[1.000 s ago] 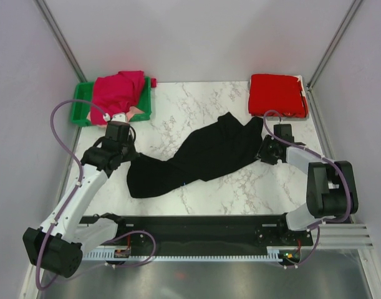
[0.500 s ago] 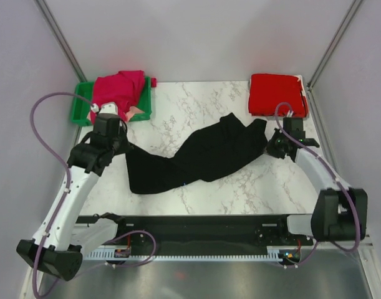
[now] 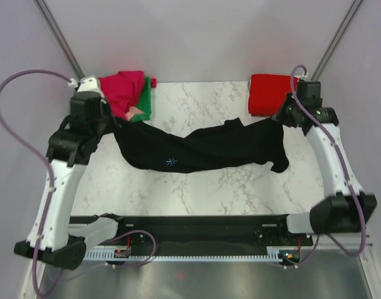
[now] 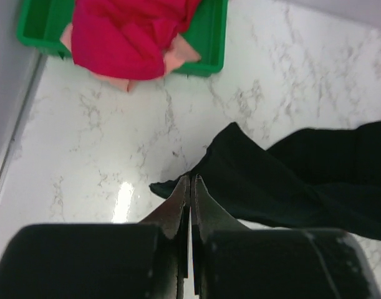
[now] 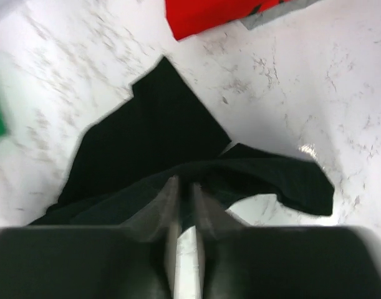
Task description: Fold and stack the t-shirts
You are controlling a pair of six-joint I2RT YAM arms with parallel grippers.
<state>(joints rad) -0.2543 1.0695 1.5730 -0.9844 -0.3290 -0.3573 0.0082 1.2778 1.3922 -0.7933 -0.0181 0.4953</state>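
The black t-shirt (image 3: 196,149) hangs stretched between both grippers above the marble table (image 3: 209,187), its light-blue starburst logo (image 3: 171,163) facing up. My left gripper (image 3: 113,124) is shut on its left end, seen in the left wrist view (image 4: 191,180) with black cloth (image 4: 290,180) trailing right. My right gripper (image 3: 281,119) is shut on its right end, seen in the right wrist view (image 5: 185,187) with the cloth (image 5: 153,137) bunched ahead. The folded red t-shirt (image 3: 271,94) lies at the back right. The magenta t-shirt (image 3: 123,90) and peach one (image 3: 135,113) lie heaped at the back left.
The green bin (image 3: 146,99) sits under the magenta heap at the back left; it also shows in the left wrist view (image 4: 212,43). Slanted frame posts (image 3: 59,37) stand at both back corners. Purple cables (image 3: 15,106) loop off both arms.
Both grippers have risen and moved apart toward the back corners, lifting and stretching the black t-shirt; the starburst logo now shows.
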